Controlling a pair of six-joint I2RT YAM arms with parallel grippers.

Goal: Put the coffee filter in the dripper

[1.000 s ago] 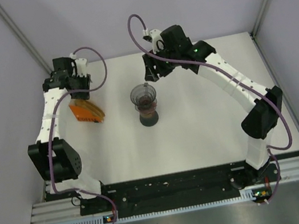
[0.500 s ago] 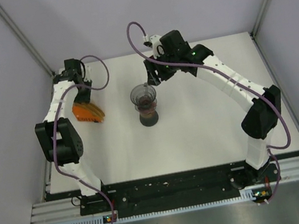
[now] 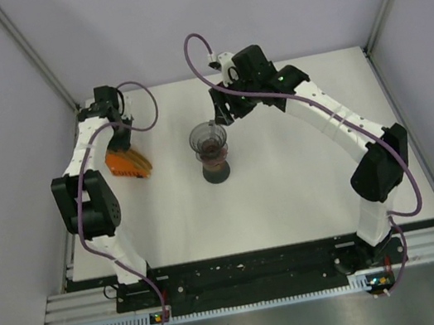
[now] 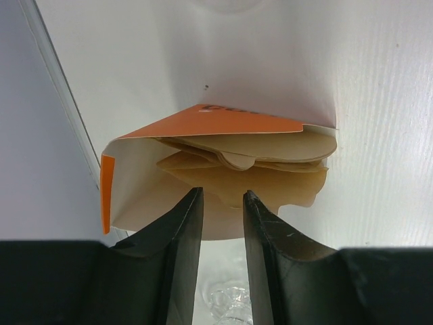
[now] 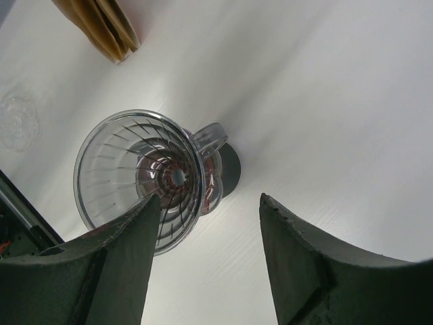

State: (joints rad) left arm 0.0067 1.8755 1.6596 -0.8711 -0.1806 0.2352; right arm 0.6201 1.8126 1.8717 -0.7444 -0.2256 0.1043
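Observation:
An orange box point(image 3: 127, 161) of brown paper coffee filters point(image 4: 264, 166) lies at the left of the table, its open mouth facing my left gripper point(image 4: 222, 198). That gripper is open with a narrow gap, its tips at the box's mouth, holding nothing. The clear ribbed dripper point(image 3: 209, 140) stands on a dark base at the table's middle; it also shows in the right wrist view point(image 5: 145, 176), with no filter inside. My right gripper point(image 5: 208, 203) is open and empty, hovering just behind the dripper point(image 3: 225, 110).
The white table point(image 3: 303, 172) stretches to the right and front. Grey walls close in at the left, back and right. A metal rail point(image 4: 61, 101) runs along the table's left edge beside the box.
One second ago the left gripper was higher; it has since come down so its tips sit at the box's mouth. The right gripper barely moved. Little moved in the last half second.

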